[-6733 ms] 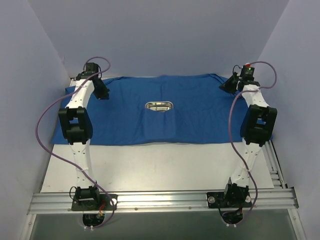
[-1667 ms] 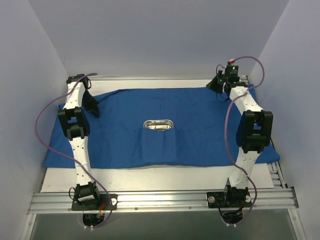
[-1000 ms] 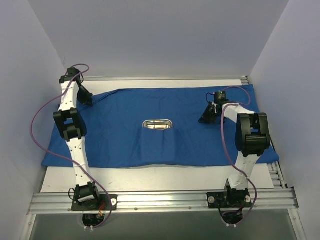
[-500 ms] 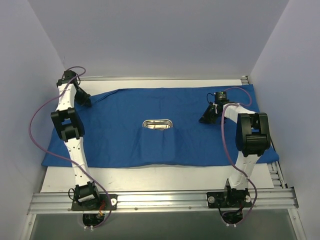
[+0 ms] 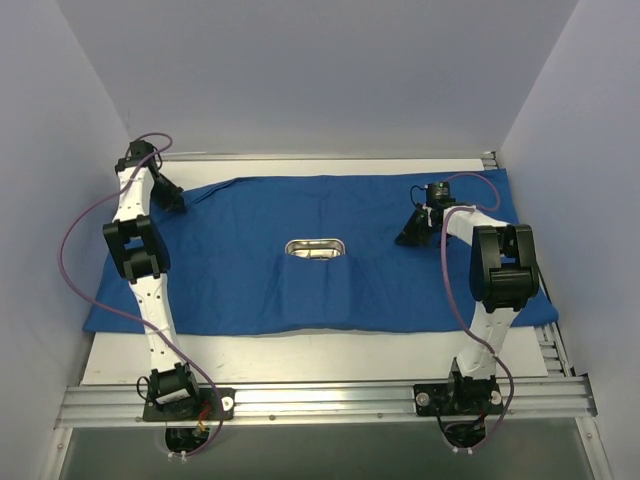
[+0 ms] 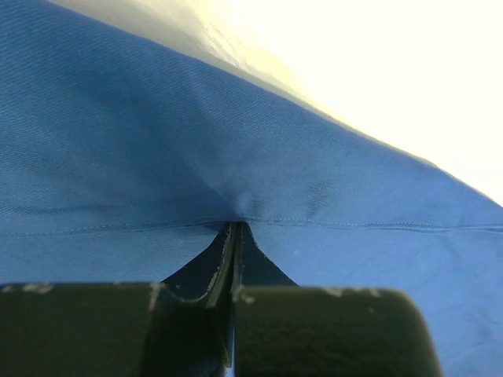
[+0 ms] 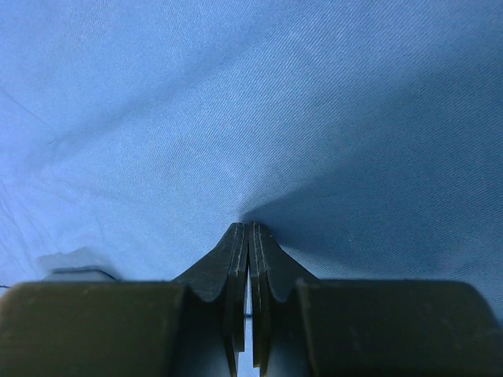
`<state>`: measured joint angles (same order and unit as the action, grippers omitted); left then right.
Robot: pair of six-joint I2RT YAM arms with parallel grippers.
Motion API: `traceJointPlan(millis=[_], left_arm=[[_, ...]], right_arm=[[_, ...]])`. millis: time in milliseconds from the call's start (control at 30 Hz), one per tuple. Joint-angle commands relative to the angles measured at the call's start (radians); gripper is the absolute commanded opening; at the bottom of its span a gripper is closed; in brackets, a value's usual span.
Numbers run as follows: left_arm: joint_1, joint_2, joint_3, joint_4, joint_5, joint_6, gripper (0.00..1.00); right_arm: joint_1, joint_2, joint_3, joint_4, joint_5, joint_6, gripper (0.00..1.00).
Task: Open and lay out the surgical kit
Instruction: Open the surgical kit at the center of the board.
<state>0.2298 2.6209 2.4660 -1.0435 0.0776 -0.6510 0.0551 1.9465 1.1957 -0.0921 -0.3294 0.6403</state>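
**Overhead view.** The royal-blue cloth wrap point(image 5: 240, 275) lies spread across the counter point(image 5: 300, 355). The steel tray point(image 5: 316, 247) rests near the sheet's middle, well apart from both pincers. I cannot make out what it holds at this size.

**Left wrist view.** My left pincer point(image 5: 170, 198) is at the sheet's far-left corner. It is clamped on the stitched hem, and the fabric puckers where the fingers point(image 6: 211, 271) meet.

**Right wrist view.** My right pincer point(image 5: 408, 236) is closed, with its fingertips point(image 7: 236, 243) against the cloth to the right of the tray. I cannot tell whether a fold is nipped between them.

**Step in hand (my judgement).** I take the step to be spreading and flattening the sheet.
- I would draw the left corner outward and low toward the counter's far-left edge.
- The pull should be gentle so the tray does not slide.
- The right tips can serve as an anchor on the sheet.
- I would let go only once the corner lies flat.
- A raised fold just in front of the tray looks unsmoothed and needs attention afterwards.
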Motion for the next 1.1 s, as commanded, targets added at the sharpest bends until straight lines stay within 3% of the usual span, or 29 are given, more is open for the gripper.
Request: traceJointPlan(millis=[0,167,433,700,800,900,1067], left_arm=[[0.016,0.059,0.053,0.022,0.022,-0.027,0.02],[0.037,0.079,0.09,0.202,0.131,-0.03,0.02],[0.042,0.146,0.181,0.471,0.189,-0.094,0.02],[0.115,0.245,0.359,0.821,0.212,-0.291,0.02],[0.118,0.15,0.347,0.812,0.169,-0.282,0.02],[0.111,0.012,0.223,0.78,0.157,-0.219,0.03],[0.068,-0.05,0.131,0.519,0.223,-0.127,0.02]], right_arm=[[0.02,0.045,-0.047,-0.086,0.044,-0.008,0.0],[0.019,0.064,-0.071,-0.086,0.056,-0.005,0.0],[0.017,0.101,-0.077,-0.061,0.038,0.001,0.0],[0.032,0.143,-0.058,-0.029,0.036,-0.005,0.0],[0.038,0.16,-0.027,-0.021,0.027,0.007,0.0],[0.048,0.173,0.019,-0.03,0.021,0.012,0.0],[0.069,0.184,0.113,-0.06,0.01,0.007,0.0]])
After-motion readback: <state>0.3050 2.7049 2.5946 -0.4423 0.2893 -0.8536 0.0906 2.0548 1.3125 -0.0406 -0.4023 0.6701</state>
